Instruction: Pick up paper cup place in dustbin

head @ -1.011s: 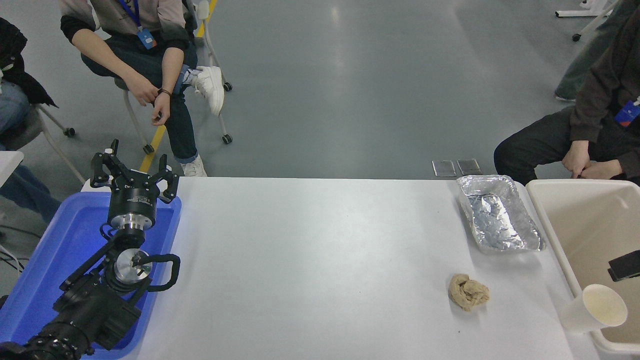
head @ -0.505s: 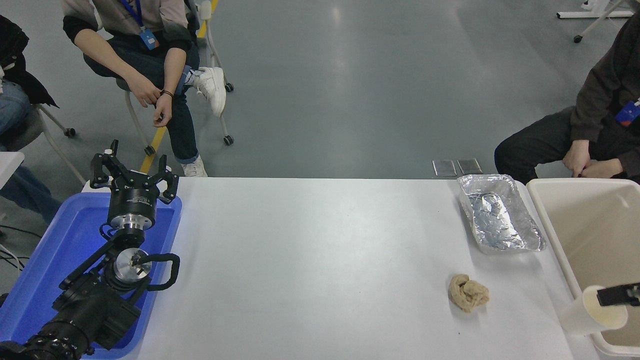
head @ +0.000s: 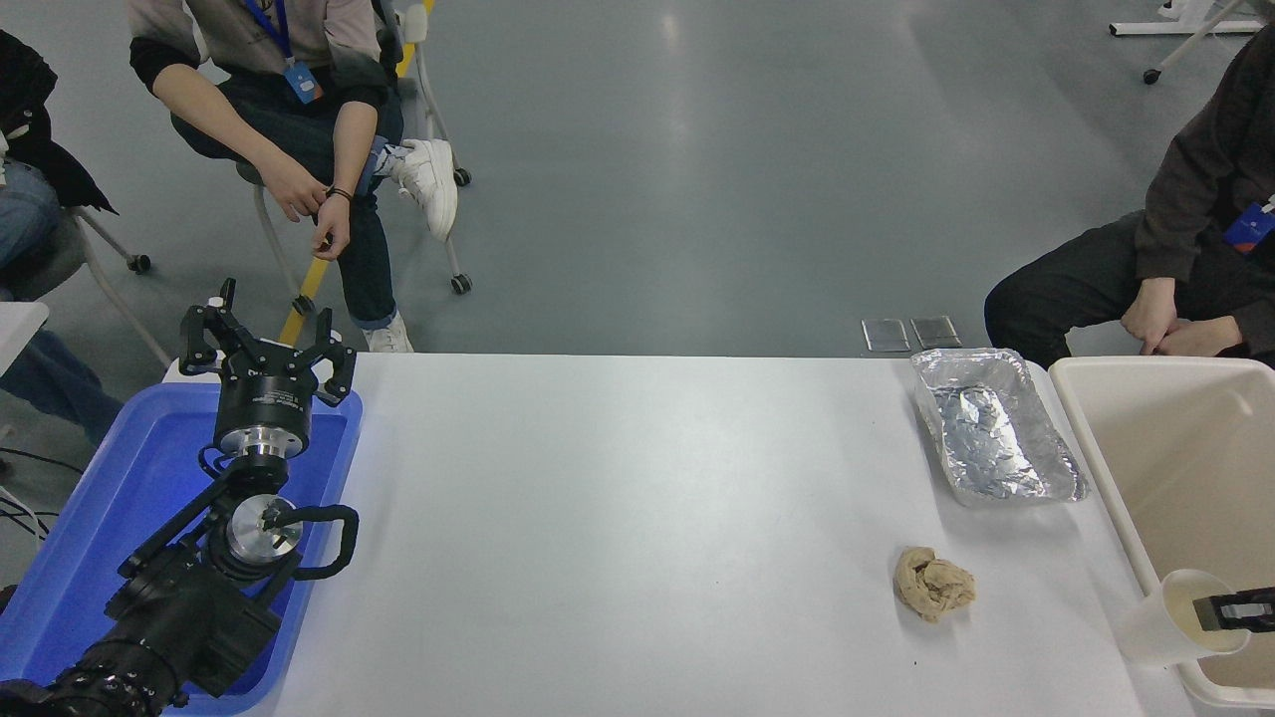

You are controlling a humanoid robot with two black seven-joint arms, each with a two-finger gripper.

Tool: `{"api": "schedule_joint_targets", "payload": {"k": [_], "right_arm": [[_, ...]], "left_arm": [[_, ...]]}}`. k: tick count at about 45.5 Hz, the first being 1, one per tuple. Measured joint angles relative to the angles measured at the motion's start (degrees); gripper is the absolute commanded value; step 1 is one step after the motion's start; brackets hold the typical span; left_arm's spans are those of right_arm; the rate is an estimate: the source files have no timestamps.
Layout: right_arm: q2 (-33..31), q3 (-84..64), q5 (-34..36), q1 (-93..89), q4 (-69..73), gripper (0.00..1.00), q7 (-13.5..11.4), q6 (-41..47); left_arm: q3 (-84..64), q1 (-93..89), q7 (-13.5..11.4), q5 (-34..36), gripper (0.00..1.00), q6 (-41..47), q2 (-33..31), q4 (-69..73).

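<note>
The white paper cup [head: 1155, 629] is at the table's front right corner, right against the near left wall of the cream dustbin [head: 1101, 478], with its cream mouth turned toward the bin. Only a black tip of my right gripper [head: 1235, 609] shows, coming in from the right edge and lying over the cup's mouth at its rim. The rest of the right arm is out of view. My left gripper [head: 265, 337] is open and empty, parked over the blue tray [head: 90, 518] at the lower left.
A crumpled tan paper wad [head: 932, 584] lies left of the cup. A crinkled silver foil tray [head: 996, 426] stands at the back right beside the bin. People sit beyond the table's far side at the top left and top right.
My right gripper has come down from over the bin, toward the front, to the cup's mouth. The cup has barely shifted. The left arm has not moved.
</note>
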Motion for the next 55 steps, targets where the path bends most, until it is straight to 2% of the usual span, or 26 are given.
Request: {"api": "schedule_joint_targets", "payload": {"k": [16, 25, 38, 47, 55], "right_arm": [[0.1, 0.7, 0.5, -0.2, 0.3, 0.0, 0.1, -0.2], [-4.0, 0.8, 0.4, 5.3, 4.8, 0.0, 0.1, 1.5], [-12.7, 0.1, -2.7, 25.0, 13.0, 0.0, -0.3, 15.3], [-14.9, -0.8, -5.0, 39.2, 15.0, 0.0, -0.4, 25.9], [-15.3, -1.3, -6.3, 47.1, 15.7, 0.0, -0.4, 30.2]], "left_arm": [[0.0, 0.0, 0.0, 0.0, 0.99, 0.0, 0.0, 0.0], [0.0, -0.1, 0.0, 0.0, 0.99, 0.0, 0.0, 0.0], [0.0, -0.1, 0.1, 0.1, 0.99, 0.0, 0.0, -0.1], [0.0, -0.1, 0.1, 0.1, 0.99, 0.0, 0.0, -0.1], [0.0, -0.1, 0.1, 0.1, 0.99, 0.0, 0.0, -0.1]]}}
